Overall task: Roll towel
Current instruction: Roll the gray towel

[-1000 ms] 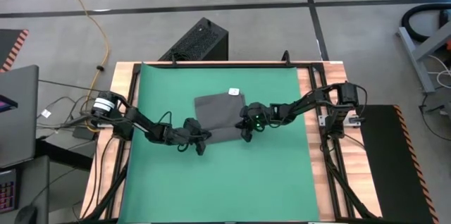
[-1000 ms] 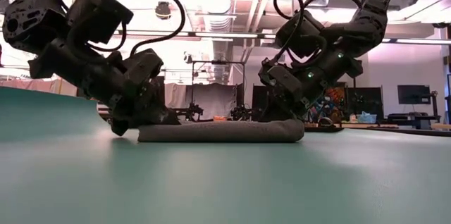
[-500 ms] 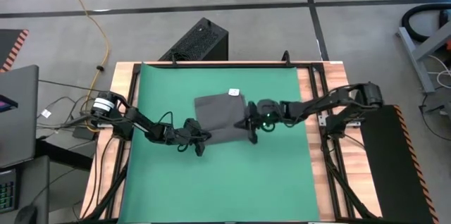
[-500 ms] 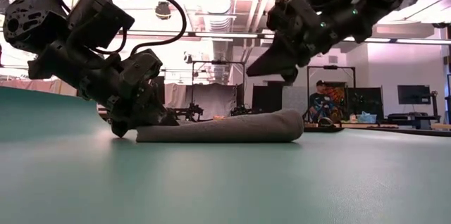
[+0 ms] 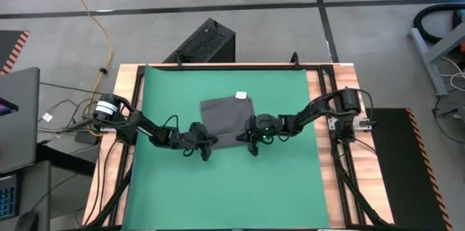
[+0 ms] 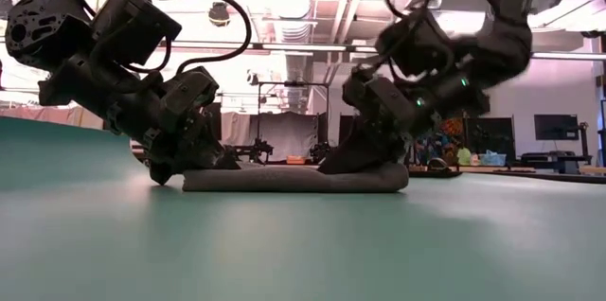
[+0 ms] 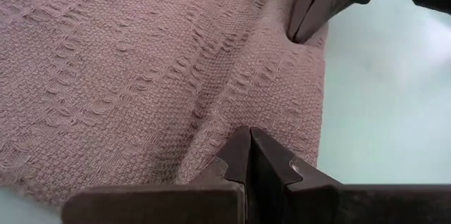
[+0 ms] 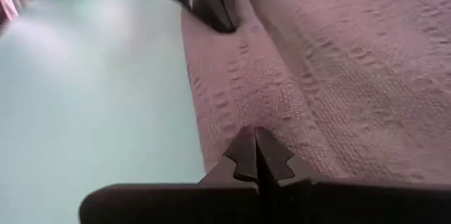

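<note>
1. A grey concrete floor surrounds a wooden table (image 5: 314,93), and one large green mat (image 5: 225,180) covers most of the tabletop.
2. Two dark arms reach in from opposite sides of the table and meet near the mat's middle, at the near edge of the towel.
3. One dark grey towel (image 5: 225,117) lies on the mat, its near edge turned up into a low roll (image 6: 294,179) that runs between the two end effectors; the rest lies flat.
4. The left end effector (image 5: 205,146) is clenched, fingers pressed together, tip down at the left end of the roll and touching the cloth, as the left wrist view shows (image 7: 248,155).
5. The right end effector (image 5: 252,142) is also clenched, fingers together, tip resting on the rolled edge at its right end (image 8: 256,155). Whether either one pinches any cloth cannot be told.
6. One small white tag (image 5: 241,95) sits at the towel's far edge.
</note>
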